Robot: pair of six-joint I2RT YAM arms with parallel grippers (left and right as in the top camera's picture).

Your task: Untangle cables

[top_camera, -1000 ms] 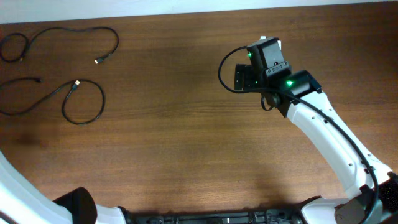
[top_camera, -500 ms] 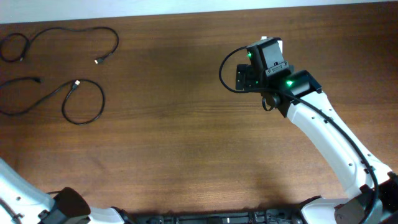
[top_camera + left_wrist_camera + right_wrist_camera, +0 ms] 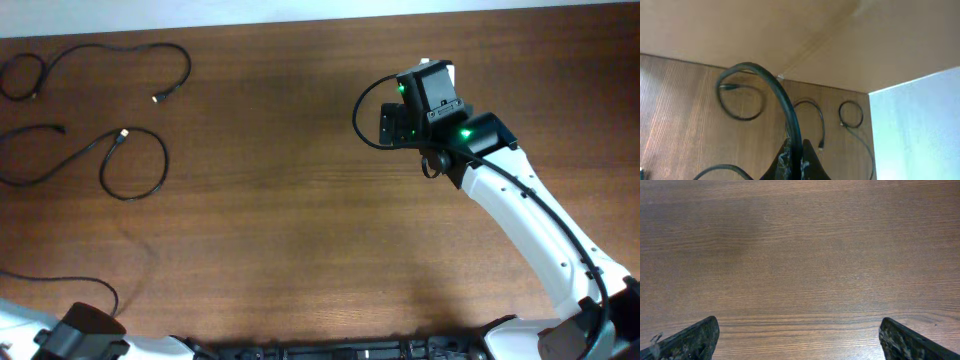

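Observation:
Two thin black cables lie apart at the table's far left: one (image 3: 189, 62) curls along the back edge, the other (image 3: 166, 160) forms a loop below it. A third cable (image 3: 70, 281) trails across the near left corner to my left arm (image 3: 85, 335). In the left wrist view my left gripper (image 3: 798, 150) is shut on this cable (image 3: 782, 95), which arches up and away from the jaws. My right gripper (image 3: 800, 342) hangs wide open over bare wood at the right, with nothing between its fingers.
The brown wooden table (image 3: 280, 200) spans the whole view. A pale wall strip (image 3: 200, 10) runs along its back edge. My right arm (image 3: 530, 220) reaches in from the near right corner.
My left arm has drawn back into the near left corner. A cable now trails across the near left of the table. The right arm has stayed still.

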